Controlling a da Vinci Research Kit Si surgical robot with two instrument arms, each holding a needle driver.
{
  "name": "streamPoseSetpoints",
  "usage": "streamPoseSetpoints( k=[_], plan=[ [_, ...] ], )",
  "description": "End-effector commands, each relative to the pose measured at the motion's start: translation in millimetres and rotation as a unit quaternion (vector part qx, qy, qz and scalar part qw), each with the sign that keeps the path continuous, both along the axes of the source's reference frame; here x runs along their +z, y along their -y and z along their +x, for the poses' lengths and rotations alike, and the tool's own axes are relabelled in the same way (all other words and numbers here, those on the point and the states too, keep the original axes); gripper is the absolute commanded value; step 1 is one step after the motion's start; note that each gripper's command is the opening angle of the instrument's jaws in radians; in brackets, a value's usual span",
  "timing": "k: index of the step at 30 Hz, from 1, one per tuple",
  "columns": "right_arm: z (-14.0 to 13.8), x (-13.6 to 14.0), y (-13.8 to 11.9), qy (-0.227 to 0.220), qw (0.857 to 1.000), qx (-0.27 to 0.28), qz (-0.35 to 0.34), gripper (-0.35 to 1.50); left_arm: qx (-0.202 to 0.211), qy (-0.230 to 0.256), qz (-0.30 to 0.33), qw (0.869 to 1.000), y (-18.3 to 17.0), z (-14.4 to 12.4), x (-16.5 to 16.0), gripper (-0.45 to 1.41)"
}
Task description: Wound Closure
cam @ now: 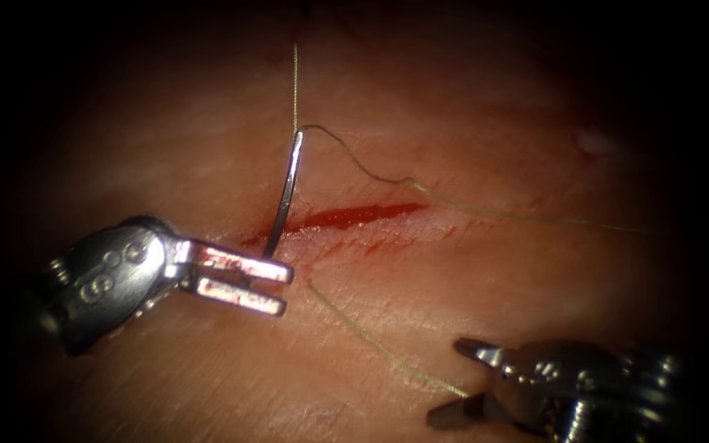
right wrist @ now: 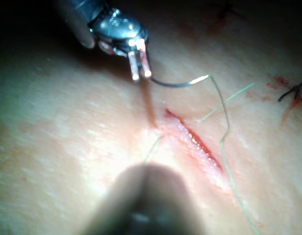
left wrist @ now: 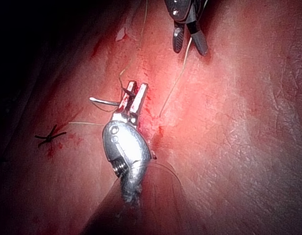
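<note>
Nearest the endoscope, the right arm's tool (cam: 463, 379) sits low over the tissue (cam: 486, 279) with its two jaws spread apart and nothing between them; a strand of the thread (cam: 371, 338) runs across the skin to just beside its jaw tips, though whether it touches them I cannot tell. Up and to the left of that tool, the left arm's tool (cam: 281, 289) lies at the left end of the cut (cam: 346, 216); its two jaws stand parted, and the curved needle (cam: 285, 197) rises just beyond the tip of its upper jaw; whether that jaw touches the needle I cannot tell. Lower end of the needle is at the left tool's jaws, above the skin; the swaged end stands free above, away from both tools, with thread trailing off to the right past the cut; red fluid (cam: 371, 213) fills the cut between the two tools.
</note>
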State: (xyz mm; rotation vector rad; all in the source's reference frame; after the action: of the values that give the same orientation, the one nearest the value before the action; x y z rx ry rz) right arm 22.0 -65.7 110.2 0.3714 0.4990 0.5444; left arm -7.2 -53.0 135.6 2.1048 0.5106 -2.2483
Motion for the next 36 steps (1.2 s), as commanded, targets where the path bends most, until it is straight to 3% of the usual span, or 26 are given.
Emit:
streamPoseSetpoints(
  k=[1, 5, 18, 23, 31, 35, 36],
  plan=[
    [-0.1, -0.2, -0.3, -0.004, 1.000, 0.000, 0.001, 1.48, -0.003, -0.003, 0.000, 1.000, -0.6, -0.7, 1.1, -0.45],
    [-1.5, -1.5, -0.4, -0.011, 1.000, -0.002, 0.003, 1.48, -0.014, -0.015, -0.002, 1.000, -2.3, -2.5, 2.2, -0.45],
    [-3.9, -6.0, -1.6, -0.028, 0.999, 0.027, -0.014, 1.48, -0.033, -0.035, 0.001, 0.999, -8.8, -12.5, 6.7, -0.45],
    [-4.2, -6.2, -1.4, -0.024, 0.999, 0.032, -0.016, 1.48, -0.029, -0.043, -0.004, 0.999, -10.2, -14.0, 8.8, -0.45],
    [-3.6, -6.1, -1.2, -0.021, 0.999, 0.036, -0.018, 1.48, -0.010, -0.074, -0.019, 0.997, -10.3, -14.3, 16.3, -0.45],
    [-2.9, -6.0, -1.2, -0.021, 0.999, 0.037, -0.020, 1.48, -0.010, -0.088, -0.015, 0.996, -10.9, -15.3, 18.1, -0.45],
    [-2.8, -6.0, -1.1, -0.021, 0.999, 0.037, -0.021, 1.48, -0.012, -0.090, -0.009, 0.996, -11.0, -15.6, 18.1, -0.27]
  ],
)
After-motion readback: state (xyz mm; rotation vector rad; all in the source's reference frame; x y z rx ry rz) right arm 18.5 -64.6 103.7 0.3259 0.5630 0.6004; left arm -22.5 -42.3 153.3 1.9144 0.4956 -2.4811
